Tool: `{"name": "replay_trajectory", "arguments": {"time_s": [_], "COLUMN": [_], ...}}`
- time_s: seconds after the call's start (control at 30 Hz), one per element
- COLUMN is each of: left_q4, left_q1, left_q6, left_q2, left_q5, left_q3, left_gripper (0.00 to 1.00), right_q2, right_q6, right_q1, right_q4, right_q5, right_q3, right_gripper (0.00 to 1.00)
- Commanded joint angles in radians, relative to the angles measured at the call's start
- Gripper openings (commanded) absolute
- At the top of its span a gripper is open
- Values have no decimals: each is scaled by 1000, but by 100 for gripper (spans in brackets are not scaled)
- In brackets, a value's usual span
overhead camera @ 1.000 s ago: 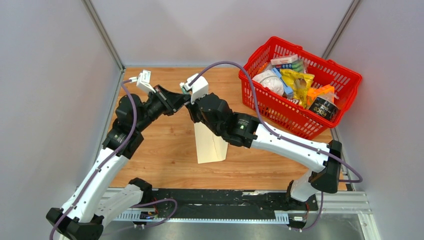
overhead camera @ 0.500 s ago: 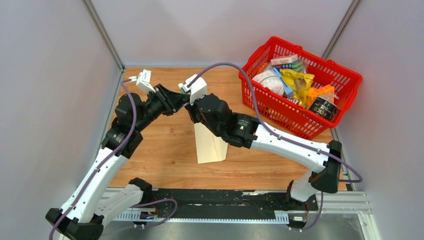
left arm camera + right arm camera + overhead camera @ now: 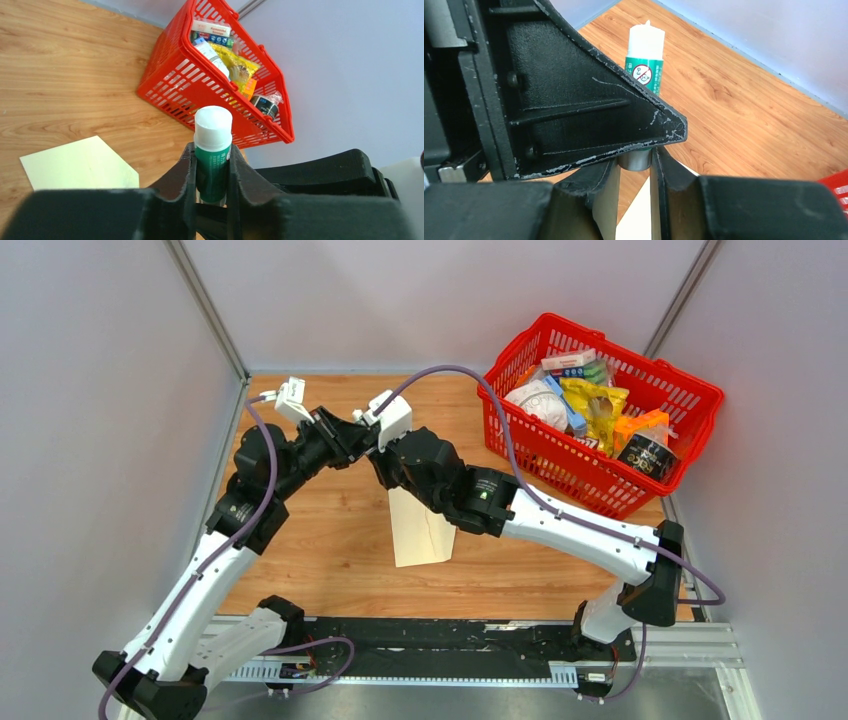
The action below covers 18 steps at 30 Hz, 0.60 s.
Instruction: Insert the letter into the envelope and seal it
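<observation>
**Top external view.** The envelope (image 3: 420,530) lies flat on the tabletop (image 3: 320,530), left of the red basket (image 3: 580,475), nearer the arm bases and not touching it. The basket is filled with mixed packaged goods. The left end effector (image 3: 358,435) and the right end effector (image 3: 378,445) meet tip to tip left of the basket, above the far end of the envelope. What they hold is too small to make out in this view.

**Left wrist view.** The left end effector (image 3: 212,149) is clenched on a glue stick (image 3: 213,167). Both fingers press against the green body, and the white cap stands clear beyond the fingertips, pointing toward the basket (image 3: 200,95). The envelope (image 3: 75,165) rests on the tabletop (image 3: 75,65) on the near left side of the basket, with its pointed flap directed toward the basket. A black section of the right arm (image 3: 320,172) crosses the frame below the basket.

**Right wrist view.** The right end effector (image 3: 634,155) is closed on the grey lower end of the glue stick (image 3: 644,55), with both fingers touching it. A finger of the left end effector (image 3: 574,100) crosses in front of the stick's middle. The green label and white end show above that finger. A strip of the envelope (image 3: 636,220) shows between the right fingers, below the stick. One red corner of the basket (image 3: 836,182) shows at the right edge.
</observation>
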Motion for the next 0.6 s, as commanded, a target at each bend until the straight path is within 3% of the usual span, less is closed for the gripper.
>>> {"name": "replay_trajectory", "arguments": {"time_s": [0.0, 0.07, 0.23, 0.33, 0.43, 0.57], "left_q4": [15, 18, 52, 109, 207, 351], "left_q1": [-1, -1, 0, 0, 0, 0], "left_q6": [31, 37, 95, 129, 114, 51], "left_q2": [8, 6, -21, -49, -57, -55], "left_q5": [-25, -22, 9, 72, 180, 292], "left_q3": [22, 18, -4, -16, -34, -50], "left_gripper": [9, 0, 0, 0, 0, 0], "right_q2": [-10, -3, -50, -137, -200, -213], "right_q6": [34, 46, 123, 250, 416, 681], "right_q1": [12, 12, -44, -193, -358, -463], "right_q4": [19, 9, 2, 68, 259, 563], "right_q5": [-20, -22, -161, -502, -843, -1124], "right_q3": [46, 51, 25, -59, -163, -275], "right_gripper": [0, 0, 0, 0, 0, 0]}}
